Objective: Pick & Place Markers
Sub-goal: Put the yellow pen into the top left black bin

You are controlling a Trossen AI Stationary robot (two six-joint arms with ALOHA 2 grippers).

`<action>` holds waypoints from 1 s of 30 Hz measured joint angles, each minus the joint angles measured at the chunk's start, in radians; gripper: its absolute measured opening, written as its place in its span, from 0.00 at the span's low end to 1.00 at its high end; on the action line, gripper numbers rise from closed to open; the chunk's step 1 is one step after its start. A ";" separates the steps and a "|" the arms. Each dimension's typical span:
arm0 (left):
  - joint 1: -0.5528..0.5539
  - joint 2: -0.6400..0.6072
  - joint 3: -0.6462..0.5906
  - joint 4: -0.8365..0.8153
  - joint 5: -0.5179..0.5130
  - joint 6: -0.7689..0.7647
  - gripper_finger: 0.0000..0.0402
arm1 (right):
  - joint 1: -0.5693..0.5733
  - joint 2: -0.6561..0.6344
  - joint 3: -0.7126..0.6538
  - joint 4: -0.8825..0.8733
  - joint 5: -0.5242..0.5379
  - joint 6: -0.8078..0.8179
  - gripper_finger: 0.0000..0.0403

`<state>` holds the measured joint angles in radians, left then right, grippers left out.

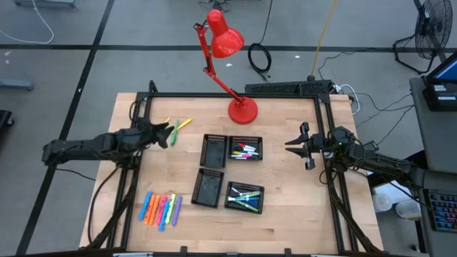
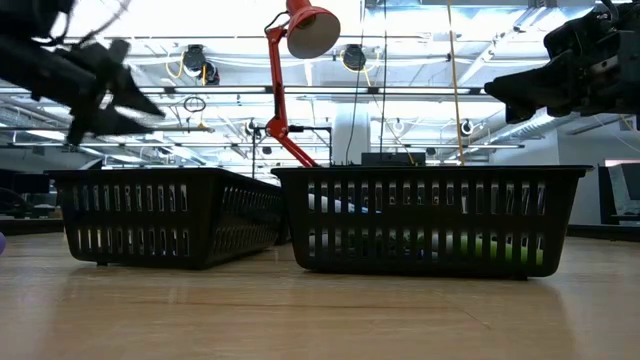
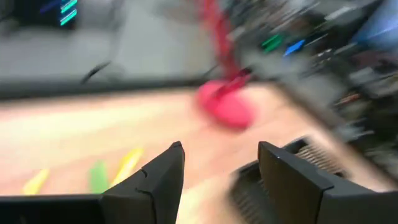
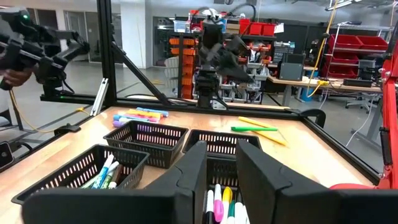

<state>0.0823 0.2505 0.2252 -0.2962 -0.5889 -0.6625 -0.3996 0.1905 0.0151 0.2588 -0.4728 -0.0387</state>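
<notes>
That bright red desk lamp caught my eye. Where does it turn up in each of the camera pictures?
High view: the red lamp stands at the table's far edge, top centre, base beside the black trays.
Low view: its shade and arm rise behind the trays, upper centre.
Left wrist view: blurred red base, centre, beyond the left claw.
Right wrist view: only a red sliver of base, lower right corner.
Shared landmark: the black mesh trays.

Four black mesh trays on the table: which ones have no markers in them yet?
The two on the left arm's side: the far-left tray and the near-left tray. Both show bare mesh; the two right-hand trays hold markers.
</notes>
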 joint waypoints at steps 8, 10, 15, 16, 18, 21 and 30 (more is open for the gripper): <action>0.169 0.416 0.267 -0.424 0.052 -0.234 0.52 | 0.000 0.000 0.000 0.001 0.000 0.000 0.19; 0.225 0.520 0.311 -0.477 0.082 -0.246 0.52 | 0.000 0.000 0.000 0.001 0.000 0.000 0.19; 0.370 0.757 0.364 -0.537 0.145 -0.219 0.52 | 0.000 0.000 0.000 0.001 0.000 0.000 0.19; 0.396 0.799 0.367 -0.537 0.151 -0.205 0.52 | 0.000 0.000 0.000 0.001 0.000 0.000 0.19; 0.445 0.878 0.374 -0.538 0.154 -0.180 0.52 | 0.000 0.000 0.000 0.001 0.000 0.000 0.19; 0.514 0.969 0.377 -0.537 0.154 -0.139 0.52 | 0.000 0.000 0.000 0.001 0.000 0.000 0.19; 0.721 1.124 0.377 -0.494 0.300 0.023 0.52 | 0.000 0.000 0.000 0.001 0.000 0.000 0.19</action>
<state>0.8037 1.3747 0.6022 -0.7906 -0.2892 -0.6395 -0.3996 0.1905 0.0151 0.2600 -0.4728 -0.0387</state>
